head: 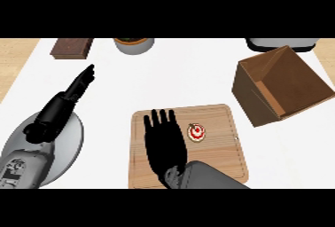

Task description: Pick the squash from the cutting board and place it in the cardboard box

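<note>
Right hand beside the squash

The black right hand (163,137), fingers straight and holding nothing, lies on the light wooden cutting board (219,166); the small round red-and-cream squash (196,132) sits just right of it, near the board's middle.

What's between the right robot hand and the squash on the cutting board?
Nothing: in the head view only a bare strip of cutting board separates the open right robot hand from the squash beside its fingers.

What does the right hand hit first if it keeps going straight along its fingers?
Probably nothing soon. The right hand, fingers straight, points up the cutting board toward its far edge; bare white counter lies beyond. The squash sits just to its right, off that line. The hand's height is unclear.
</note>
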